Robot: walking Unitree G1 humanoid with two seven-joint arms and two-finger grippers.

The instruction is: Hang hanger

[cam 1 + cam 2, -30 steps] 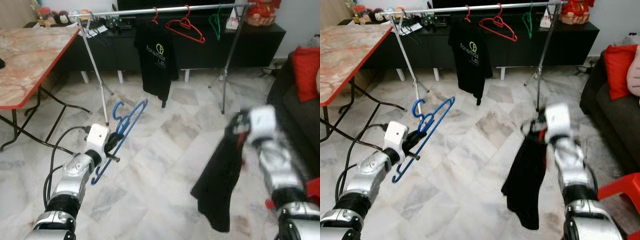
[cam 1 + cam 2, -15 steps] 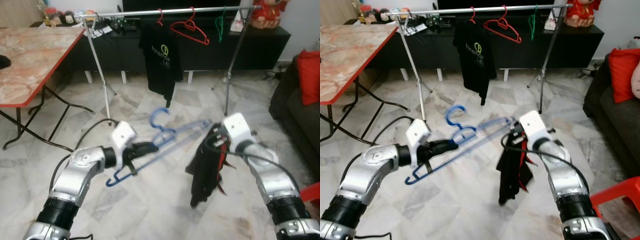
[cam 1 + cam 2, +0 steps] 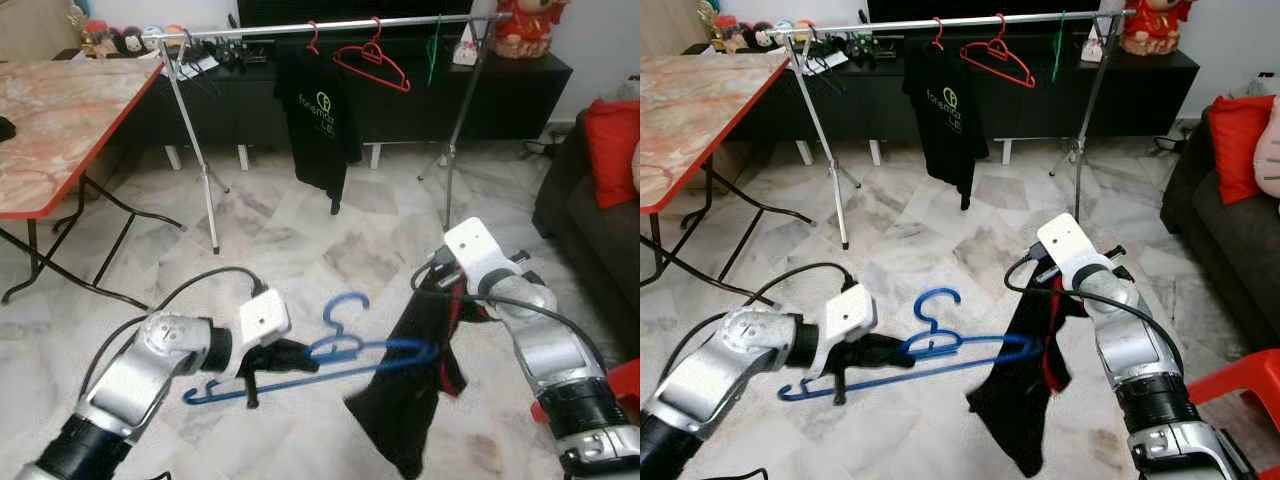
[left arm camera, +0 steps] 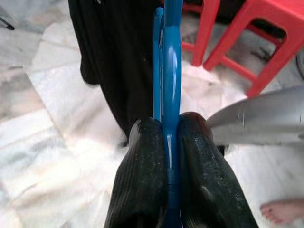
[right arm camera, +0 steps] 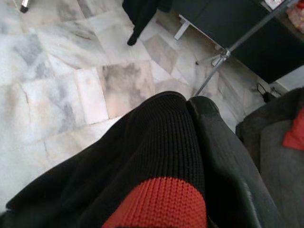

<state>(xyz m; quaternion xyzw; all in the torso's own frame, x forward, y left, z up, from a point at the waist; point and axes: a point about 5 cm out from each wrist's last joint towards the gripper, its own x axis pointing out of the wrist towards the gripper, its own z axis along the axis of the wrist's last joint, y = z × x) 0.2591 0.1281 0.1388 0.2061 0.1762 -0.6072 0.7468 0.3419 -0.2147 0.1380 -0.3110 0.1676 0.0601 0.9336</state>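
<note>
The left gripper [image 4: 170, 142] is clamping a blue hanger [image 3: 330, 352] between its 2 black fingers [image 4: 142, 180], holding it level and high over the marble floor [image 3: 290, 230]. The hanger's far end is in front of a black and red garment [image 3: 415, 400], which the right gripper [image 5: 190, 107] is pinching and dangling beside it. Behind them, a clothes rail [image 3: 330, 25] is carrying a black T-shirt [image 3: 318, 120].

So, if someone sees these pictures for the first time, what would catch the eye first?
Probably the blue hanger in the middle, clamped by the left gripper, with its far end in front of the black garment that hangs from the right gripper. Behind them a clothes rail spans the room, carrying a black T-shirt and a red hanger.
</note>
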